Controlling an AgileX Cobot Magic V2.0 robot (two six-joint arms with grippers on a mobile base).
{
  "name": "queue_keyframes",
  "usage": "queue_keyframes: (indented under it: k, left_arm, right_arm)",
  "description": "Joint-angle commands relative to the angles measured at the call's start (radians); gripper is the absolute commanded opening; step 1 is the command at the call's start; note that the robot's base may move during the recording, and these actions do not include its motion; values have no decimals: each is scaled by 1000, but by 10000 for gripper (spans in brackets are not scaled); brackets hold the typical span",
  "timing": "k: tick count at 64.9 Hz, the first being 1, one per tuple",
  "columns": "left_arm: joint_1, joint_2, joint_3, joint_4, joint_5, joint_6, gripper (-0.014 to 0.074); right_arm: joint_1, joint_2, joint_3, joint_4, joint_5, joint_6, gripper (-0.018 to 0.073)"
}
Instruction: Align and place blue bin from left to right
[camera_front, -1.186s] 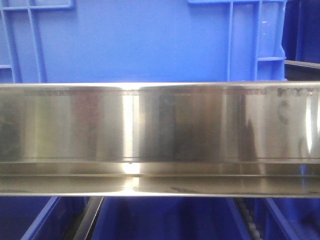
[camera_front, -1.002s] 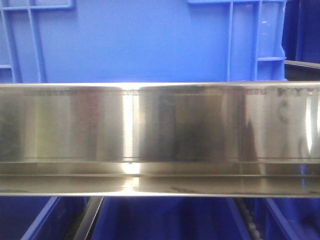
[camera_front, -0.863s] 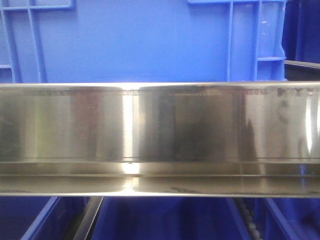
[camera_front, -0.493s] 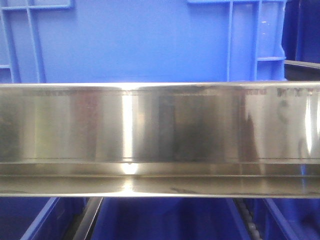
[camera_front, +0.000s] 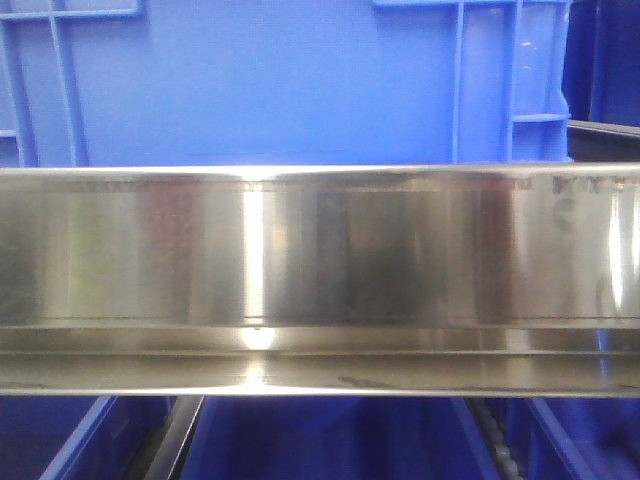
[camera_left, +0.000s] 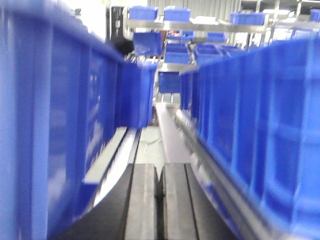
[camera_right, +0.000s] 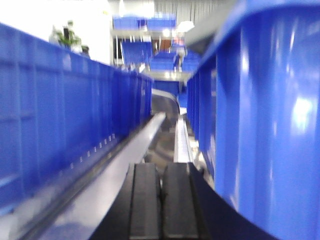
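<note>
The blue bin (camera_front: 270, 80) fills the top of the front view, a smooth bright-blue panel with raised vertical ribs near both corners, standing right behind a steel shelf rail (camera_front: 320, 270). No gripper shows in that view. In the left wrist view my left gripper (camera_left: 160, 169) is shut with nothing held, pointing down a narrow gap between blue crate walls on its left (camera_left: 55, 125) and right (camera_left: 260, 115). My right gripper (camera_right: 161, 169) is likewise shut and empty, between a blue wall on its left (camera_right: 60, 120) and a glossy one on its right (camera_right: 260, 115). I cannot tell which walls belong to the bin.
A darker blue crate (camera_front: 605, 60) stands right of the bin. Below the rail are more blue crates (camera_front: 320, 440) and a roller track (camera_front: 490, 435). Metal shelf rails (camera_left: 175, 140) run along both gaps. More blue crates sit on far shelves (camera_left: 175, 15).
The blue bin has edged slightly to the left in the front view, and the reflections on the steel rail have shifted a little.
</note>
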Motion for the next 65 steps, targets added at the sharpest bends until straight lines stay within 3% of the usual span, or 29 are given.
queue_keyframes:
  k: [1, 7, 11, 15, 22, 29, 39, 46, 60, 65]
  left_arm:
    - [-6, -3, -97, 12, 64, 2, -48]
    - [-6, -3, -213, 34, 162, 2, 76]
    - [-6, 5, -287, 38, 242, 2, 178]
    - [-6, 33, -365, 44, 311, 2, 277]
    - [-6, 107, -479, 45, 376, 2, 372]
    - [-8, 200, -586, 43, 388, 2, 447]
    - [-16, 362, -720, 43, 407, 4, 614]
    - [-33, 479, -815, 25, 443, 4, 612]
    - [-240, 681, -974, 39, 516, 4, 612]
    - [-314, 754, -1035, 61, 544, 4, 612]
  right_arm:
    - [-1, 0, -84, 1, 53, -2, -66]
    - [-1, 0, -191, 1, 162, -2, -48]
    - [-1, 0, -277, 1, 230, -2, 31]
    - [-1, 5, -346, 1, 277, -2, 168]
    - [-1, 57, -454, 25, 333, -2, 420]
    - [-1, 115, -530, 25, 340, -2, 578]
    - [-1, 216, -623, 25, 339, -13, 559]
    - [3, 318, -709, 35, 365, -30, 559]
    - [85, 570, -937, 195, 523, -203, 559]
    - [133, 672, -1012, 208, 569, -221, 559]
